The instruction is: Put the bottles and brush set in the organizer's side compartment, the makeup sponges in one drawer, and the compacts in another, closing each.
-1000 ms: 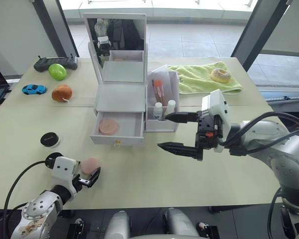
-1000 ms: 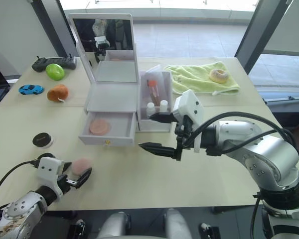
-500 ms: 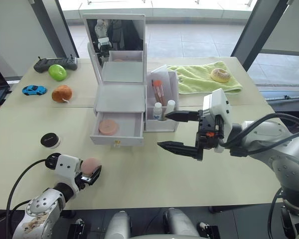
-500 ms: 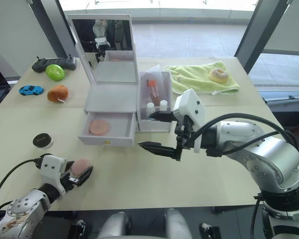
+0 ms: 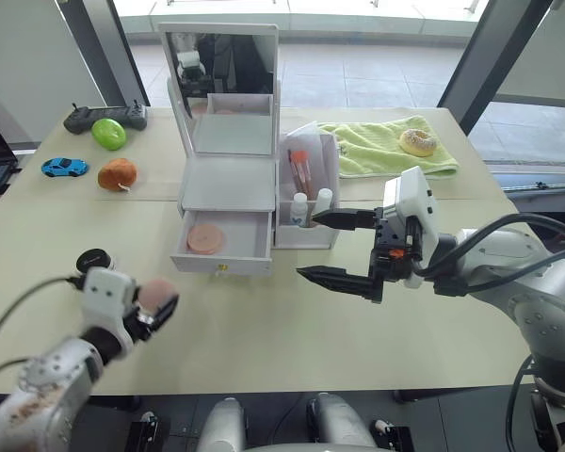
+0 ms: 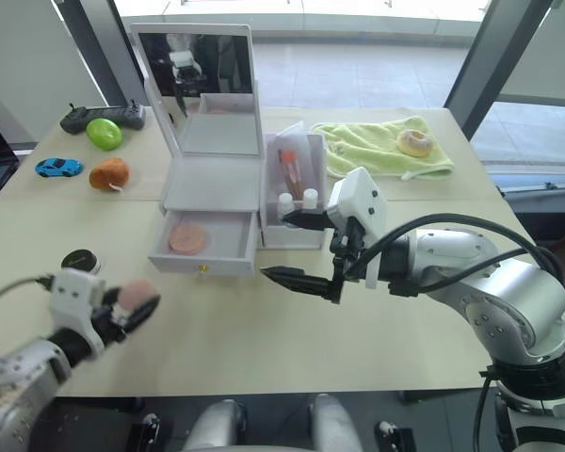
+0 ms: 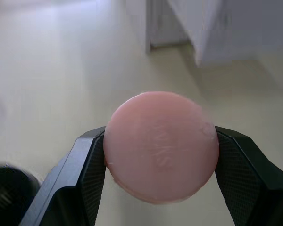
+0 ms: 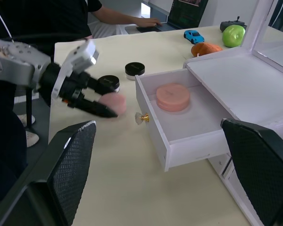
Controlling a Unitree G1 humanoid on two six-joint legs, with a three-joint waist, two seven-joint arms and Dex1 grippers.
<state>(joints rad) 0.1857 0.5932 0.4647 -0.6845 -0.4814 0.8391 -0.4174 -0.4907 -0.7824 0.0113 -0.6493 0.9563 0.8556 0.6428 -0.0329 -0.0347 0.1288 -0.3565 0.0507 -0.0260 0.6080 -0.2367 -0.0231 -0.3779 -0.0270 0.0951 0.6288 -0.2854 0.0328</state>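
My left gripper [image 5: 156, 305] is shut on a round pink makeup sponge [image 7: 161, 146], held just above the table near its front left. The white organizer [image 5: 226, 184] with a raised mirror stands ahead. Its lower drawer [image 5: 228, 262] is pulled out and holds another pink sponge [image 5: 205, 238]. Two white bottles [image 5: 301, 203] and the brush set [image 5: 299, 169] stand in the side compartment [image 5: 328, 160]. A black compact [image 6: 78, 259] lies left of the drawer, and a second compact [image 8: 108, 82] lies near it. My right gripper [image 5: 325, 247] hovers open, right of the drawer front.
A green towel [image 5: 377, 151] with a doughnut [image 5: 417, 141] lies at the back right. At the back left are a controller [image 5: 104, 118], a green apple [image 5: 108, 135], a blue toy car [image 5: 64, 168] and an orange ball [image 5: 118, 174]. A person's arm [image 8: 127, 20] rests at a laptop beyond the table.
My left gripper has risen from the table with the sponge and moved slightly left and forward. The right gripper has stayed put.
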